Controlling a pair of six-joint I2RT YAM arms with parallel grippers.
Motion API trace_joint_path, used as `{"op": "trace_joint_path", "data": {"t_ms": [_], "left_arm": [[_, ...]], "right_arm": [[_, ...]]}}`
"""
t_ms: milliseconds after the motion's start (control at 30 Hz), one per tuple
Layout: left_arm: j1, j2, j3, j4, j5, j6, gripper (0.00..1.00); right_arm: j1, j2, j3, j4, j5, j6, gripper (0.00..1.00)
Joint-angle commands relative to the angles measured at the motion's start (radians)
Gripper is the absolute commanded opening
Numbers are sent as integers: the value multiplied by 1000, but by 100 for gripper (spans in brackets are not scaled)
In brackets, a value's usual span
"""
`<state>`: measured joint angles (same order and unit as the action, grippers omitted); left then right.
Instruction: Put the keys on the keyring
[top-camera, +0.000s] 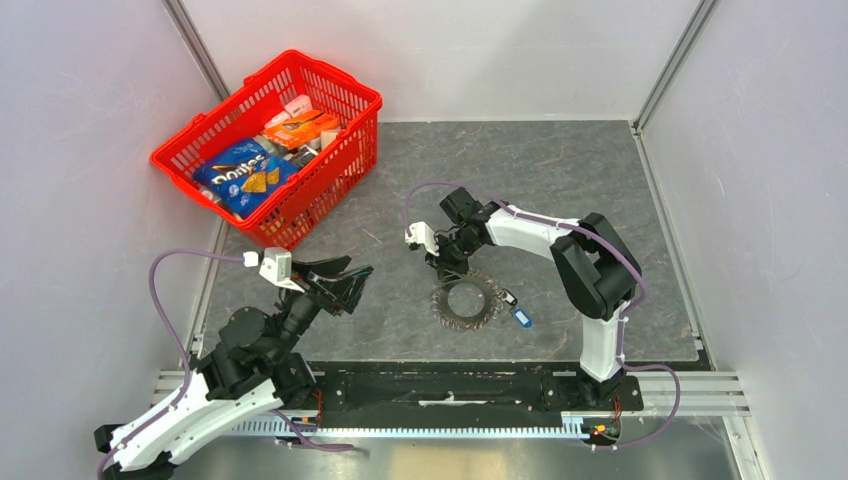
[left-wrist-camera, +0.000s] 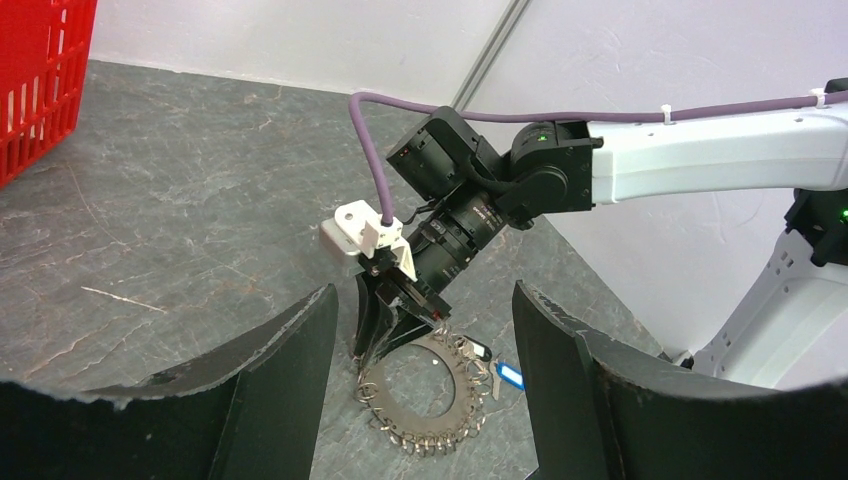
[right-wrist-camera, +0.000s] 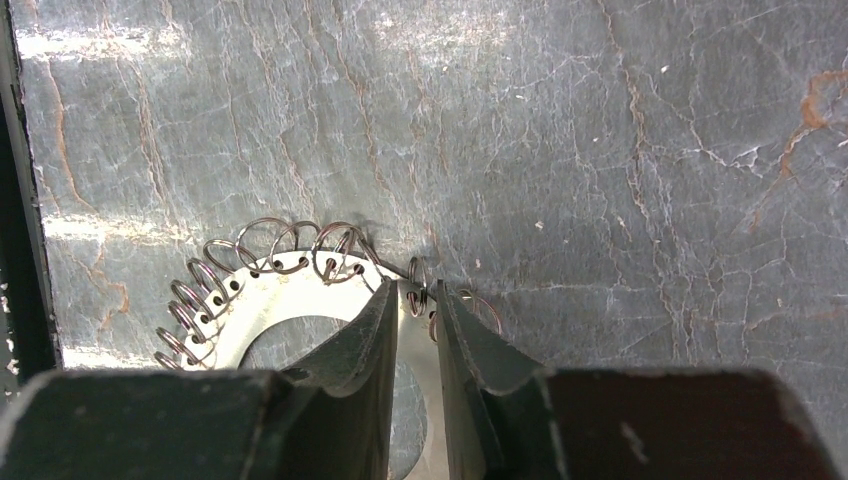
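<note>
A flat silvery ring plate (top-camera: 466, 300) lies on the grey mat with several small wire rings threaded round its rim. One blue-headed key (top-camera: 521, 318) lies at its right edge, also seen in the left wrist view as the blue key (left-wrist-camera: 510, 376). My right gripper (top-camera: 447, 262) points down at the plate's far-left rim. In the right wrist view its jaws (right-wrist-camera: 417, 290) stand a narrow gap apart, with one wire ring (right-wrist-camera: 417, 275) between the tips and the plate (right-wrist-camera: 260, 295) below. My left gripper (top-camera: 350, 285) hovers open left of the plate, holding nothing.
A red basket (top-camera: 290, 55) with snack packs stands at the back left. Metal frame posts and white walls close in both sides. A black rail runs along the near edge between the arm bases.
</note>
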<state>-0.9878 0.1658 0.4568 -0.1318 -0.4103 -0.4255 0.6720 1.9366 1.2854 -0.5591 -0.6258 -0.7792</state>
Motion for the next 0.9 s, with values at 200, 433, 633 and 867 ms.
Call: {"op": "trace_joint_path", "data": {"t_ms": [200,433,633,867], "left_arm": [[1,11,-1,38,-21,-19,72],[1,11,-2,37,-22,-20,72],[1,17,24,28,8,-34,72],[2,24,74,28,94,-63,72]], "right_arm": [[-2,28,49,-32,-31,-25,10],[-1,2,63,-40,-32,-18,0],[0,-149,23,17,-37,67,0],[8,-352,2,20,-118,215,0]]}}
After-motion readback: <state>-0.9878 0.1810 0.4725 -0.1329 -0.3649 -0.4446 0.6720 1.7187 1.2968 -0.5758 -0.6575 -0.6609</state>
